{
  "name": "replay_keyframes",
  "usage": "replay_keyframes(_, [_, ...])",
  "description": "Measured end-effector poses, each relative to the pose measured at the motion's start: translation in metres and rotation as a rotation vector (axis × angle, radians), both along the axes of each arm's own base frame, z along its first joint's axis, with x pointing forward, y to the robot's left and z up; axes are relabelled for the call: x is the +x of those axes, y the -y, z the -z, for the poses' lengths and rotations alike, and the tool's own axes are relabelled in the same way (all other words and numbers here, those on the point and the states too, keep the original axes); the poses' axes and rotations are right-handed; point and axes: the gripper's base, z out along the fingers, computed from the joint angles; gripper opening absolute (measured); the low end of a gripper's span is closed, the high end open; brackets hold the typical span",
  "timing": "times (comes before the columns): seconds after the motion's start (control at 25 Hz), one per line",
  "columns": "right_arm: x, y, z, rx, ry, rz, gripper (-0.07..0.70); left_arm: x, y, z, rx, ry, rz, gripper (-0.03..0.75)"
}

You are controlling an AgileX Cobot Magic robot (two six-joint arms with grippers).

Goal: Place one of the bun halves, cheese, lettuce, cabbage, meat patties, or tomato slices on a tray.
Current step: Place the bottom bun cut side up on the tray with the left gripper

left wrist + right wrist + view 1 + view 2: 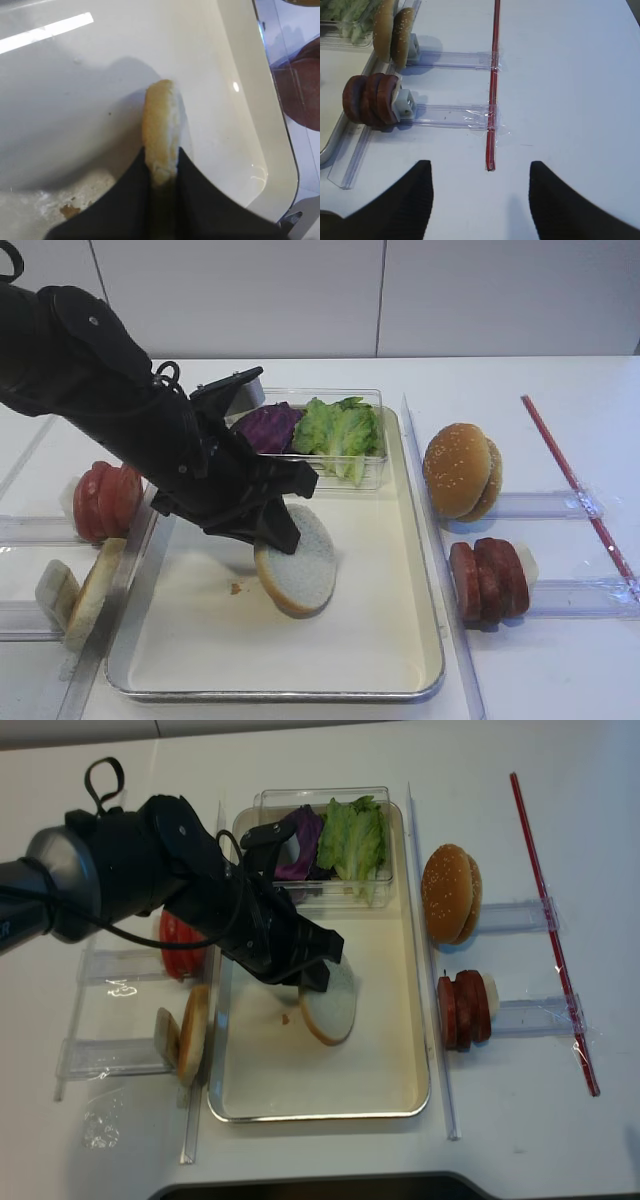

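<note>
bun half (300,565) pinched over tray (400,640)

A robot test bench staged as a burger station: a bare white counter (560,640) before plain white wall panels (300,295), food props stood on edge in clear plastic holders (450,117) taped down, and a red strip (492,85) marking the surface
</note>
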Motion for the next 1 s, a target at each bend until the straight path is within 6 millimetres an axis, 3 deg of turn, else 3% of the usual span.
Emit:
replay_keyframes(0.24, [0.0, 0.0, 0.0, 0.0, 0.0, 0.0, 0.463, -0.0011, -0.0002, 0.0003, 0.005, 0.003, 0.026, 0.095])
replay_keyframes(0.6, [0.0, 0.0, 0.0, 0.0, 0.0, 0.0, 0.463, 0.0008, -0.0012, 0.0007, 0.024, 0.048, 0.055, 0.321])
replay_keyframes(1.0, [0.0, 0.0, 0.0, 0.005, -0.001, 0.003, 0.463, 0.0021, -0.0062, 0.0036, 0.095, 0.089, 0.097, 0.344])
